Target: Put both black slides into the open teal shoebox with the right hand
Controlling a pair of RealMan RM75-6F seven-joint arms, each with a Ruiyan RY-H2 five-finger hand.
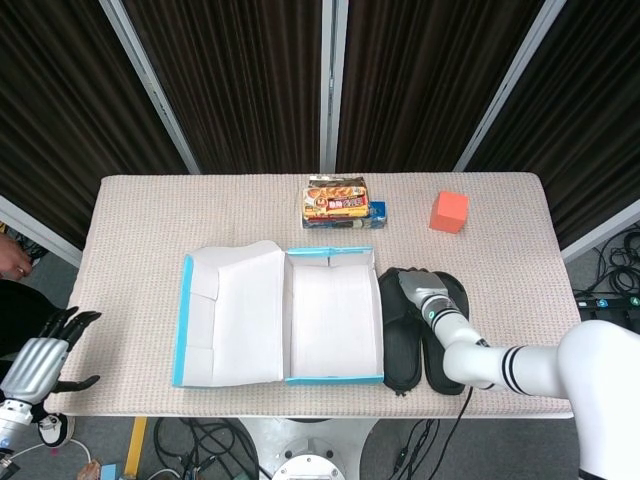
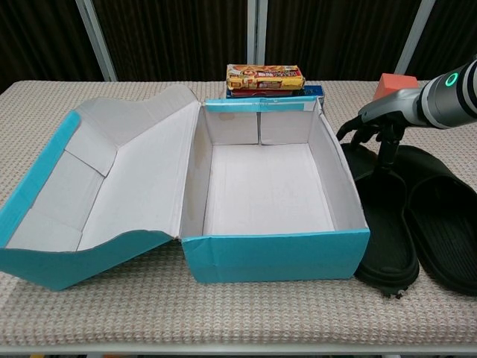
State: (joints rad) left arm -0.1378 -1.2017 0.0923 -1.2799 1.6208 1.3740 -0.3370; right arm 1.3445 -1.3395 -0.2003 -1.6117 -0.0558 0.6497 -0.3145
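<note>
The open teal shoebox (image 1: 372,378) (image 2: 276,253) stands mid-table, white inside, its lid (image 1: 228,318) (image 2: 97,201) folded out to the left. Two black slides lie side by side just right of it: one against the box wall (image 1: 400,345) (image 2: 384,224), the other further right (image 1: 447,350) (image 2: 447,224). My right hand (image 1: 418,288) (image 2: 376,121) hovers over the far end of the slide nearer the box, fingers curved downward and apart, the thumb (image 2: 387,149) reaching down to the strap. Neither slide is lifted. My left hand (image 1: 35,360) hangs off the table's front left corner, fingers spread, empty.
A stack of snack packs (image 1: 340,200) (image 2: 264,75) lies behind the box at the far edge. An orange cube (image 1: 449,211) (image 2: 395,83) sits at the far right. A person's hand (image 1: 12,265) shows at the left edge, off the table.
</note>
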